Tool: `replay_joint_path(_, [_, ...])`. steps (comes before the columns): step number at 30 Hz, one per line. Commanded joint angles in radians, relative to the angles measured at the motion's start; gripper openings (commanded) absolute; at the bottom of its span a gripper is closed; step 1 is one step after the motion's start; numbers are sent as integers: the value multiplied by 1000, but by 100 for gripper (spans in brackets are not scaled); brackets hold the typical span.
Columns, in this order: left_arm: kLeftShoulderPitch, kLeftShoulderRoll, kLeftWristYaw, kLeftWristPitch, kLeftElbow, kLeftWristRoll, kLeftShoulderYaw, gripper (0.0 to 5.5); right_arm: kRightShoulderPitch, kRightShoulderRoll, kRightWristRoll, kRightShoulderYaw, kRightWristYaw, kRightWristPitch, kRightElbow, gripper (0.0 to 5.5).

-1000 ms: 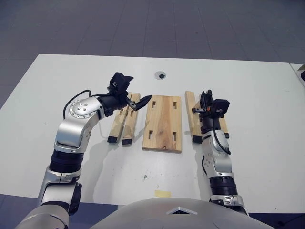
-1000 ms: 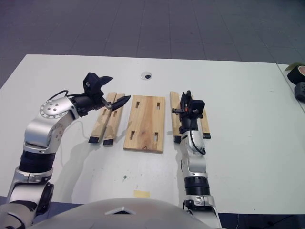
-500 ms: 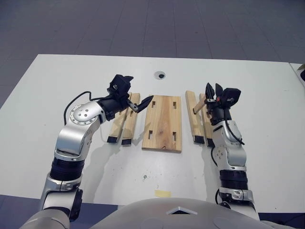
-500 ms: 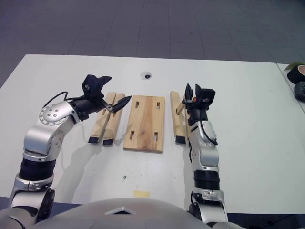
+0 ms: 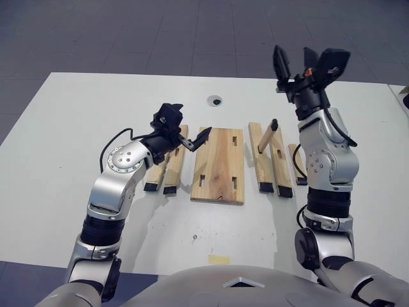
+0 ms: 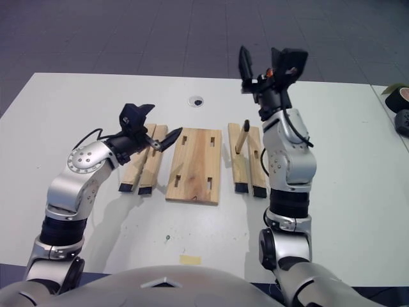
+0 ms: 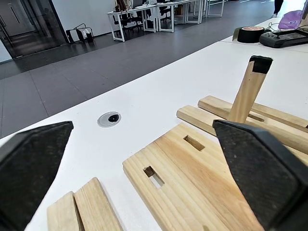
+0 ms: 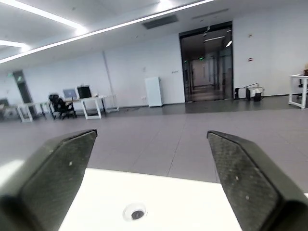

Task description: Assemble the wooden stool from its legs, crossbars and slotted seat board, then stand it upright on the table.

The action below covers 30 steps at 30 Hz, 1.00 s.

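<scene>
**Head view:** seat board [image 5: 218, 165] flat on table [image 5: 96, 109], legs [image 5: 165, 163] on either side. My left gripper [image 5: 192, 121] is wide open above its far left corner. My right gripper [image 5: 310, 54] is wide open, high beyond its right side.

**Left wrist view:** tilted crossbar stands up from a leg beside the board.

**Right wrist view:** fingers [image 8: 53, 168] spread.

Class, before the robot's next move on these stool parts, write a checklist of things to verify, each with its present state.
1. Right gripper open, empty, high above the table: ok.
2. Left gripper open, empty, near the seat board: ok.
3. Seat board flat, four slots uncovered: ok.
4. Left pair of legs lying flat: ok.
5. Tilted piece right of the board lying flat: not ok, black-tipped end up.
6. Tilted piece resting steadily: cannot tell.
</scene>
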Motion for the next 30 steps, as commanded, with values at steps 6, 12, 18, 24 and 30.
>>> replay_joint_path(6, [15, -33, 17, -34, 18, 24, -31, 540, 78, -44, -64, 15, 93, -67, 162, 538])
replay_joint_path(12, [7, -50, 25, -50, 33, 36, -42, 540, 43, -27, -52, 0, 105, -103, 153, 538])
replay_joint_path(18, [10, -56, 24, -62, 40, 48, -48, 540, -14, -32, -53, 4, 101, -95, 73, 538])
replay_joint_path(24, [8, -50, 20, -67, 46, 55, -44, 540, -67, -19, -28, 15, 88, -44, -22, 538])
replay_joint_path(30, [-3, -51, 18, -73, 62, 59, -48, 540, 54, -26, -75, 75, 129, 41, 214, 538])
